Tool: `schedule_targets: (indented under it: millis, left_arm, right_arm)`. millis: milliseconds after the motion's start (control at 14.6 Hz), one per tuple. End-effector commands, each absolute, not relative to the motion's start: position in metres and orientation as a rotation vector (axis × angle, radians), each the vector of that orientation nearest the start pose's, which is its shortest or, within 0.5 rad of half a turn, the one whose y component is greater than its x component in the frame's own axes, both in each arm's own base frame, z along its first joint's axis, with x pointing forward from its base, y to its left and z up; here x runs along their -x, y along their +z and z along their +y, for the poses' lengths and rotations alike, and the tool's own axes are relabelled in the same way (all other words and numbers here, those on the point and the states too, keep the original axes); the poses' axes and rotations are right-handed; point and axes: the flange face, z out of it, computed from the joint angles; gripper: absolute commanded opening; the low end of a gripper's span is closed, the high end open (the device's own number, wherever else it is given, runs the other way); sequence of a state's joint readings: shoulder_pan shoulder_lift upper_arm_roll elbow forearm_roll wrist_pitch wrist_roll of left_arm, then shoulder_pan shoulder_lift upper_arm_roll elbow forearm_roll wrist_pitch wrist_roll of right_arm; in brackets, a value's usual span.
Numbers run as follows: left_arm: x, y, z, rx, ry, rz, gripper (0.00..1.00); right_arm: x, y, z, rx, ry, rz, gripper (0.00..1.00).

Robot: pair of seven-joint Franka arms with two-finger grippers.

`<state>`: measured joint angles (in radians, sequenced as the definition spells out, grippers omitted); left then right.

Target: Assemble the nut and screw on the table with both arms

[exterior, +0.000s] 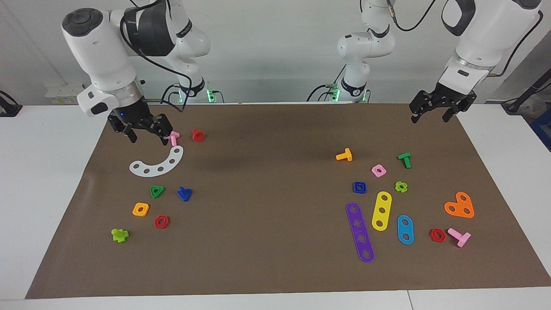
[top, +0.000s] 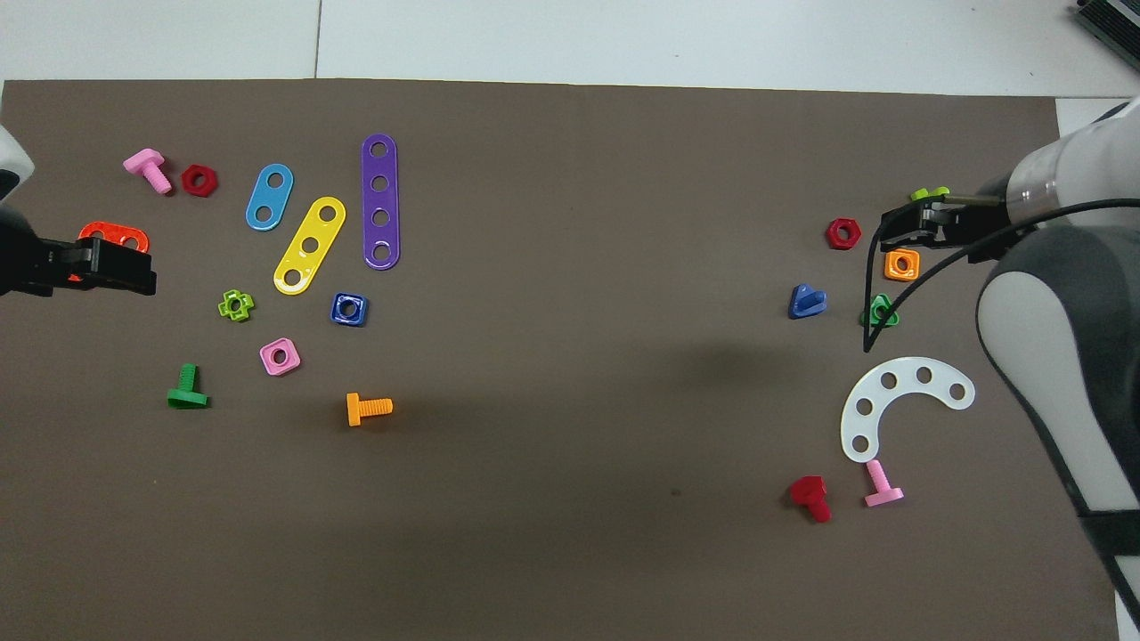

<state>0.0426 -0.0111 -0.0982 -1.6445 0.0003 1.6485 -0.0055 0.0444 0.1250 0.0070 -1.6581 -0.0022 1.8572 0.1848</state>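
Two dark-blue pieces make up the job, and neither has been touched. The nut (exterior: 360, 187) lies flat on the brown mat toward the left arm's end of the table (exterior: 51, 172), just beside the tip of the purple four-hole strip (exterior: 360, 232) and near the pink square nut (exterior: 379, 171). The screw (exterior: 184, 193) rests toward the right arm's end, beside the green triangular nut (exterior: 156, 191) and well apart from its mate.

Reading outward to the tools: the right gripper (exterior: 146, 134) hangs high over the mat with its jaws spread and nothing between them. It is above the orange square nut, with the green triangular nut nearby; the screw is well below it. The left gripper (exterior: 432, 113) is raised over the mat's edge nearest its own base, jaws likewise spread and empty, with the nut well apart from it and farther out.

By my reading this is the approach step, before any grasp. Next, each gripper needs to travel over its own piece and descend with jaws wide: the right straddling the screw's triangular head without nudging the green nut, the left coming down on the nut's flat sides clear of the purple strip.
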Motion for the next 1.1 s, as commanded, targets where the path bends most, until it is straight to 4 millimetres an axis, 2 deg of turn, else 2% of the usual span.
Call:
schedule_targets:
  millis: [0,68,205,274,411,548,685,822,1027]
  left_arm:
    - [-0.561,0.579,-0.038,3.146,-0.048,0.100,1.00]
    - [-0.570,0.566,-0.041,3.151,-0.045,0.106,1.00]
    - [-0.584,0.541,-0.062,3.156,-0.043,0.160,1.00]
    - [-0.590,0.528,-0.064,3.158,-0.050,0.157,1.00]
    - [-0.589,0.497,-0.084,3.157,-0.071,0.202,1.00]
    - [-0.590,0.461,-0.094,3.161,-0.135,0.192,1.00]
    - [-0.590,0.435,-0.100,3.162,-0.177,0.208,1.00]
    - [-0.596,0.406,-0.118,3.168,-0.166,0.243,1.00]
    - [-0.601,0.368,-0.128,3.172,-0.172,0.253,0.97]
  right_arm:
    - [-0.632,0.505,0.030,3.122,-0.138,0.125,0.98]
    - [-0.636,0.492,0.033,3.124,-0.116,0.118,0.98]
    - [-0.642,0.468,0.035,3.124,-0.080,0.112,0.98]
    - [-0.643,0.457,0.035,3.122,-0.075,0.113,0.98]
    - [-0.640,0.428,0.035,3.120,-0.082,0.118,0.97]
    - [-0.633,0.393,0.036,3.118,-0.108,0.117,0.97]
    - [-0.624,0.365,0.037,3.116,-0.129,0.118,0.96]
    - [-0.617,0.344,0.037,3.116,-0.139,0.118,0.89]
    - [-0.610,0.328,0.046,3.114,-0.138,0.113,0.84]
